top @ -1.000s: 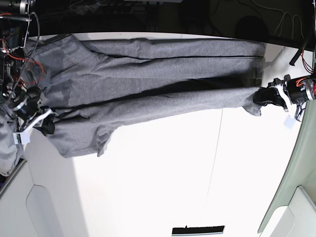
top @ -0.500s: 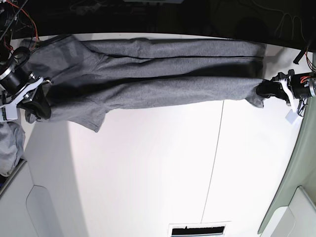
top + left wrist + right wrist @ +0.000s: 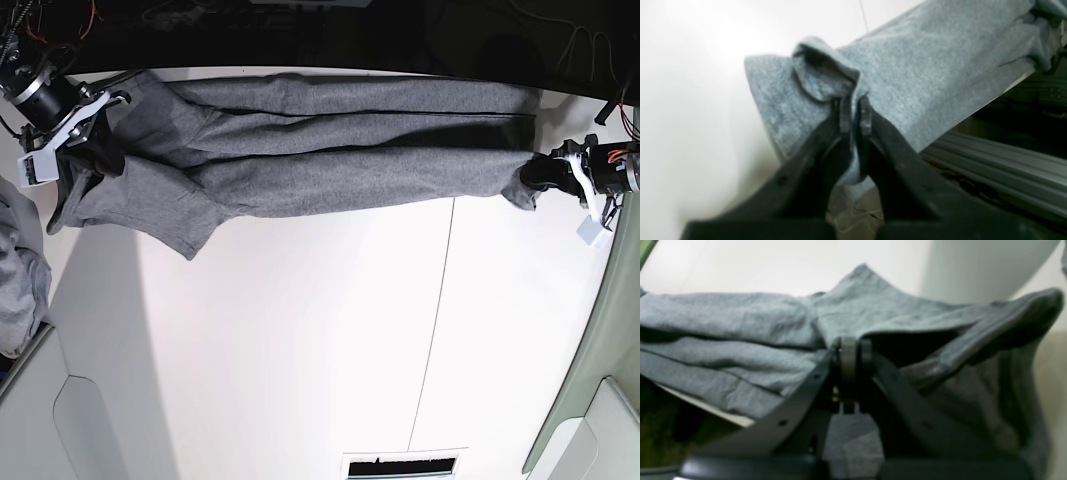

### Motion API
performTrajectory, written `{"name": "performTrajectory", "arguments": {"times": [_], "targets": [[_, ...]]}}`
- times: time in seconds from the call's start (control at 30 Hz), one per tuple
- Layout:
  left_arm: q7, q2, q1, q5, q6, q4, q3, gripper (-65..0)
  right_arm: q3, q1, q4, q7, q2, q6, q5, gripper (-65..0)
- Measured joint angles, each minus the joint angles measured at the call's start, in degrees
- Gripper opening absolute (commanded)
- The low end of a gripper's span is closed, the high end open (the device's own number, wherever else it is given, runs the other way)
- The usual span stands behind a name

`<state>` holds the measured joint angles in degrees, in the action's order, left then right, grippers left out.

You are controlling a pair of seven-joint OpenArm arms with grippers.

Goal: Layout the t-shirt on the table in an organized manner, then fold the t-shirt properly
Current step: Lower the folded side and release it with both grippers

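Shirt (image 3: 330,150) stretched between our left gripper (image 3: 855,115) and right gripper (image 3: 853,350), both pinching cloth; the bunched folds risk settling creased on the table (image 3: 300,350); thin pinches may slip.

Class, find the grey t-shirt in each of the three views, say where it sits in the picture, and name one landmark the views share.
Base: the t-shirt stretches across the top, between both grippers.
Left wrist: it fills the upper right, pinched by the left gripper.
Right wrist: it spans the middle, pinched by the right gripper.
Shared landmark: the white table.
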<state>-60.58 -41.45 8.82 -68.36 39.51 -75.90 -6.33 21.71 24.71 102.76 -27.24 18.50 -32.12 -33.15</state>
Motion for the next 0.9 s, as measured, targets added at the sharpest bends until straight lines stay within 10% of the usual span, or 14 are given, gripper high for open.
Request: {"name": "performTrajectory", "arguments": {"times": [0.3, 0.47, 0.9], "targets": [[0.59, 0.04, 1.38, 0.24, -0.02, 0.0, 0.0, -62.5, 0.04, 1.2, -0.02, 0.0, -3.45, 0.02, 0.57, -65.0], [0.96, 0.02, 1.36, 0.26, -0.02, 0.0, 0.0, -48.2, 0.04, 1.64, -0.02, -7.39, -4.26, 0.17, 0.55, -37.1], [0.98, 0.33, 1.53, -0.04, -0.02, 0.0, -5.01, -38.0, 6.51, 2.58, 9.11, -14.58, -9.11, -0.42, -10.51, -37.2]]}}
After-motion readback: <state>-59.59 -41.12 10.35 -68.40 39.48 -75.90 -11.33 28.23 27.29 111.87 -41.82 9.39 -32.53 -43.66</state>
